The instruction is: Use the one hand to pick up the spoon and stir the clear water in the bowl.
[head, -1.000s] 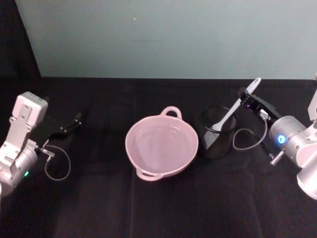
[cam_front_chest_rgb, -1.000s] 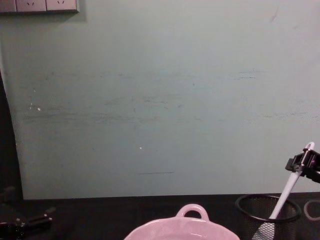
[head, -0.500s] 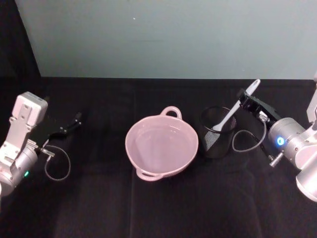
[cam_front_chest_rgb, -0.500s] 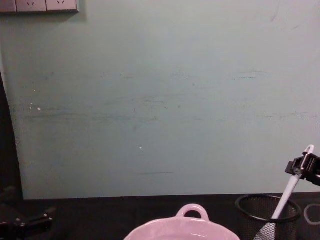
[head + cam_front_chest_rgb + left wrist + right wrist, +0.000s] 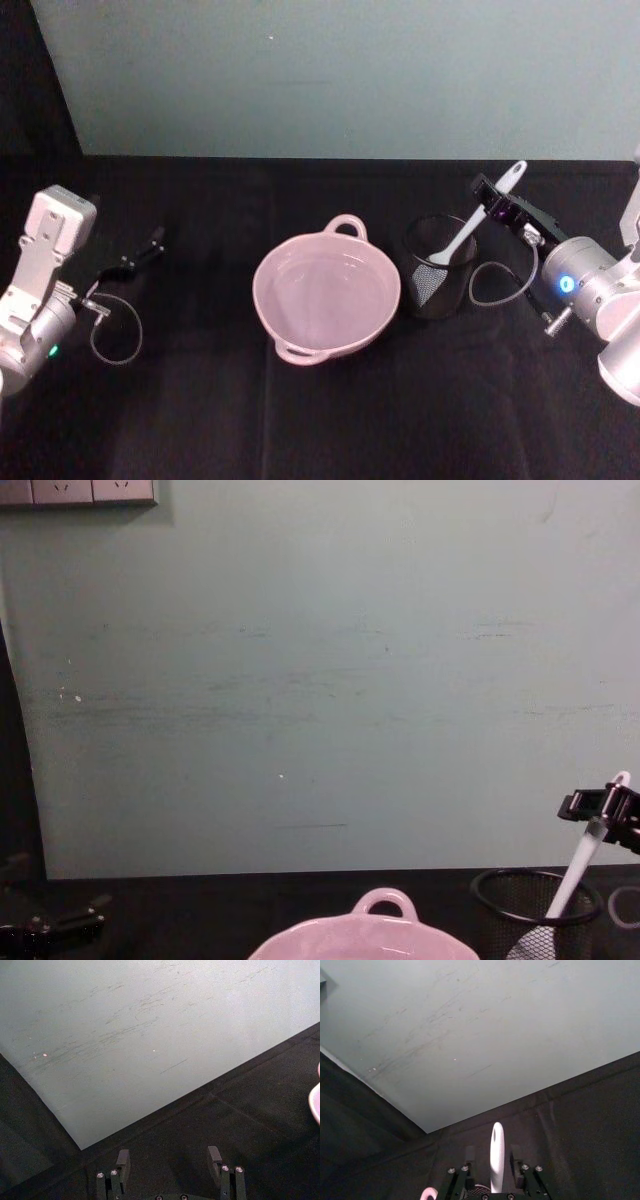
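The pale pink bowl [image 5: 327,296] sits mid-table with clear water [image 5: 322,285] in it; its rim also shows in the chest view [image 5: 372,932]. To its right, the white spoon [image 5: 478,215] leans in a black wire-mesh cup [image 5: 438,272], with its handle pointing up and to the right. My right gripper [image 5: 492,203] is open, with a finger on each side of the spoon handle [image 5: 496,1156] and a small gap on both sides. In the chest view the right gripper [image 5: 604,805] is level with the upper spoon [image 5: 588,852]. My left gripper [image 5: 140,256] is open and parked at the far left.
A black cloth [image 5: 200,400] covers the table, and a pale green wall [image 5: 330,70] stands behind it. The mesh cup [image 5: 535,900] nearly touches the bowl's right side. Loose cables [image 5: 495,280] hang by each wrist. Wall sockets [image 5: 80,490] show at the upper left.
My right gripper has opened partway around the spoon handle, so its fingers now stand on both sides of it. The spoon stands slightly more upright. The left arm has barely moved.
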Robot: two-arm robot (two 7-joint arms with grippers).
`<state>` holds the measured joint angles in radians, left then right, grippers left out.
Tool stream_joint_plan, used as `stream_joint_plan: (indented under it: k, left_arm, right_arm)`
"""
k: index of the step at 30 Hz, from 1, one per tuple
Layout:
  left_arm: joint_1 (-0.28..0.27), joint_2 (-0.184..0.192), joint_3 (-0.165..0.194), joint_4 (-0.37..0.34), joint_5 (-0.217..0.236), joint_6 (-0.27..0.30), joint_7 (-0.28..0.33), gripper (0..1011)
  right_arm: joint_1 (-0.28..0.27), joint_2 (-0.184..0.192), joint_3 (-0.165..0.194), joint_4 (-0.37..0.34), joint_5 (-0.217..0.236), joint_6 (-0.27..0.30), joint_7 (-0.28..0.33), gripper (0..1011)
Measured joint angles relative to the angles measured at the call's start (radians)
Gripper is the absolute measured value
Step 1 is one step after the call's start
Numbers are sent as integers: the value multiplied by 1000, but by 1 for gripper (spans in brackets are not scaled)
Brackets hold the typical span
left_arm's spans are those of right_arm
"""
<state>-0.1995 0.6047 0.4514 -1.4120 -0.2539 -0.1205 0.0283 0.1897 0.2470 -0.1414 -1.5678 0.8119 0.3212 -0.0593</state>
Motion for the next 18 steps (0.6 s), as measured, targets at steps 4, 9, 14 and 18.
stream_joint_plan:
  k: [4, 9, 14, 18]
  left_arm:
    - [0, 0, 0, 0, 0, 0, 0, 1011]
    - [0, 0, 0, 0, 0, 0, 0, 1011]
    - [0, 0, 0, 0, 0, 0, 0, 1011]
    - [0, 0, 0, 0, 0, 0, 0, 1011]
  right_arm:
    - [0, 0, 0, 0, 0, 0, 0, 523]
    - [0, -1, 1, -1, -1, 1, 1, 706]
    - [-3, 15, -9, -14, -10, -2, 0, 838]
    - [-16, 34, -20, -44, -33, -13, -7, 953]
